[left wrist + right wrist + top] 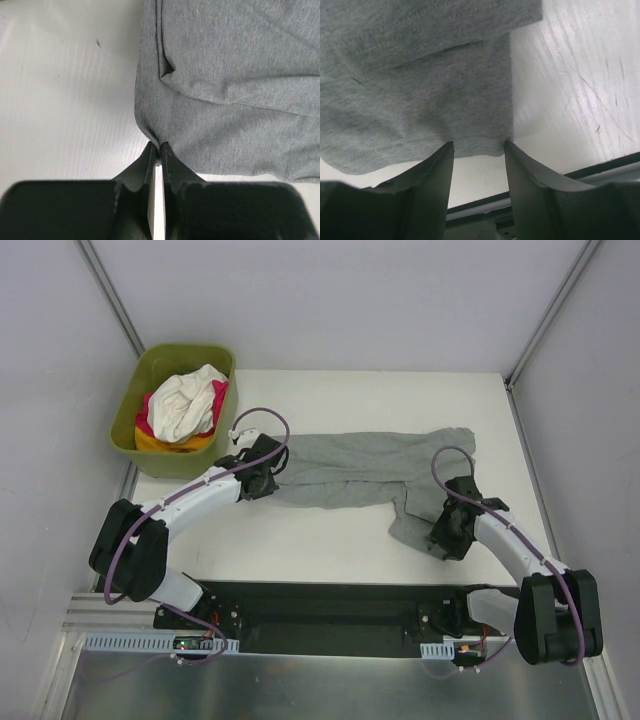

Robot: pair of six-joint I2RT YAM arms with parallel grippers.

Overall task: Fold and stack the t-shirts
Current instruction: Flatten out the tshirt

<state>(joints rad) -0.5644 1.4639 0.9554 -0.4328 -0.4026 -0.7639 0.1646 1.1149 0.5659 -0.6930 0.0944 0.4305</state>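
Grey shirt [360,465] is out on the desk [330,545], stretched in a long, rumpled band from left to right, with its right end dropping toward the near edge. Left claw [159,149] is down at the shirt's left end, fingers pressed together and pinching a small tuck of the grey fabric right at the edge; the cloth gathers into a point where it meets the tips. Over on the other side, right claw [478,143] sits low at the near right end of the shirt, fingers spread, with the stitched hem lying between the two tips, and nothing is clamped there. Both arms reach in from the near edge, one to each end of the shirt. Back in the far left corner, the green tub [128,412] holds the rest in a heap: white shirt [185,400] on top, pink shirt [220,395] peeking out at the side, orange shirt [165,443] underneath.
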